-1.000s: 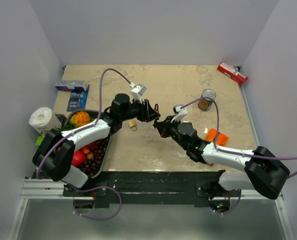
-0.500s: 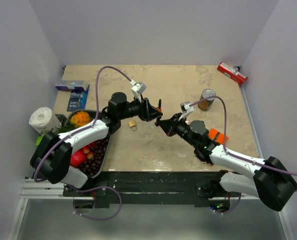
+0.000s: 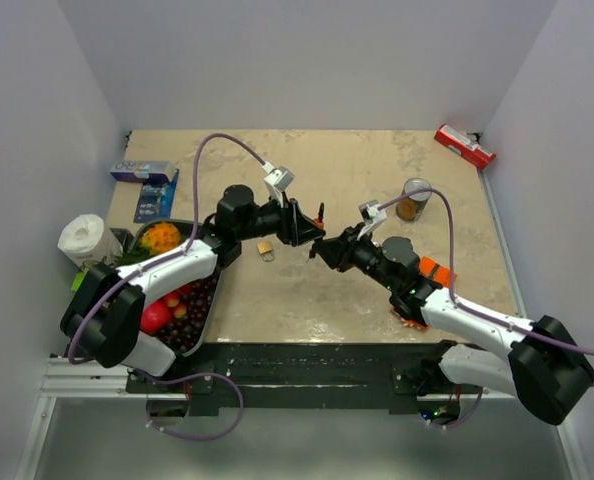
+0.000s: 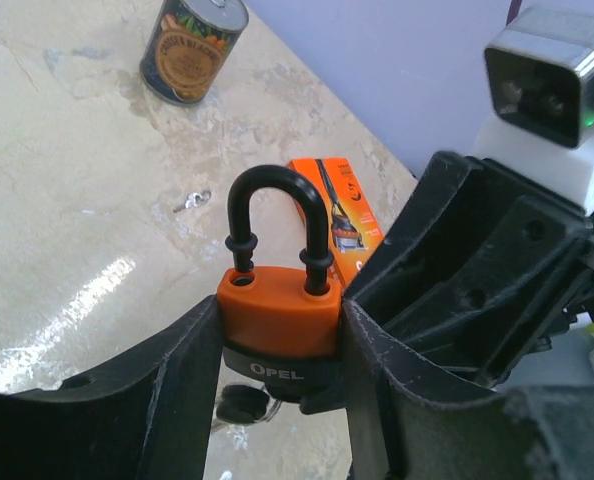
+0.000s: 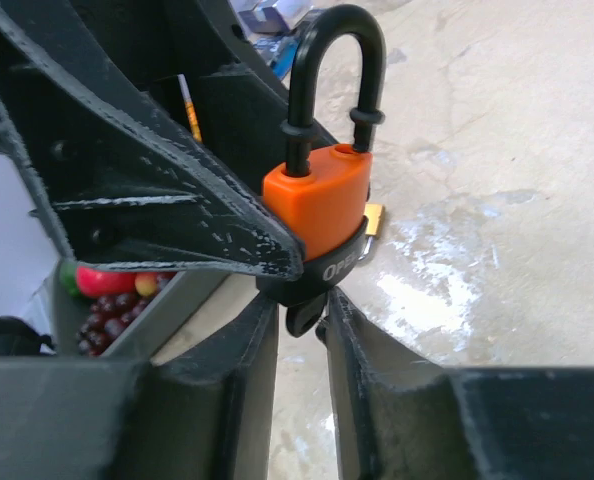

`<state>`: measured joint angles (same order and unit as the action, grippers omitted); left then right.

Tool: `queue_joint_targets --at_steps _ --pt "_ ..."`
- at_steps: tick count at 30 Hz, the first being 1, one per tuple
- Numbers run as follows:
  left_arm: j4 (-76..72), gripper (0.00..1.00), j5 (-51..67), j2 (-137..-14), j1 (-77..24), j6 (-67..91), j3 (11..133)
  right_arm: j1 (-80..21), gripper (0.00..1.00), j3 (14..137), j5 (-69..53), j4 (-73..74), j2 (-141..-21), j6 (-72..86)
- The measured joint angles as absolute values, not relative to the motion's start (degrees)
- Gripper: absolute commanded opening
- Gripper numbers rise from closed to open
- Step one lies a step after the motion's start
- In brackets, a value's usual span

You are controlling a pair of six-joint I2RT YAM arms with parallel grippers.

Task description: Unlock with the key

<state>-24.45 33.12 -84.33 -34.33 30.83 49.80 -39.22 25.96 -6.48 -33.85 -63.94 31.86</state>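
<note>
The left gripper is clamped across the orange padlock, holding it upright above the table. The right gripper sits directly under the lock body, its fingers a little apart; whether they pinch anything I cannot tell. The key is seated in the lock's underside. Its black head hangs in the gap between those right fingers, and its blade runs up along the lock's long axis. The right arm is nearer, and I judge turning means twisting about that upright axis.
</note>
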Motion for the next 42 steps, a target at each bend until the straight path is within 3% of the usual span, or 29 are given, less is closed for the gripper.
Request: queue_joint_targets --at_steps 5,11,21,30,42 --pt "-23.83 0.0 36.97 -84.68 -32.23 31.73 49.41 -38.61 0.71 26.22 -7.51 -33.41 -62.15 30.74" --pt "-20.8 0.0 41.5 -88.07 -28.93 31.68 49.34 -37.91 0.88 23.86 -8.88 -33.43 -56.73 30.52" --pt "-9.52 0.0 53.78 -84.86 -29.02 21.98 49.8 -29.93 0.88 27.53 -23.2 -31.81 -52.31 31.05" --pt "-15.68 0.0 67.37 -77.71 -29.02 22.06 47.48 -28.8 0.86 35.62 -42.02 -32.97 -59.64 32.1" --pt "-17.58 0.0 70.52 -77.78 -29.02 23.44 46.92 -28.82 0.86 37.39 -49.82 -31.81 -60.1 31.05"
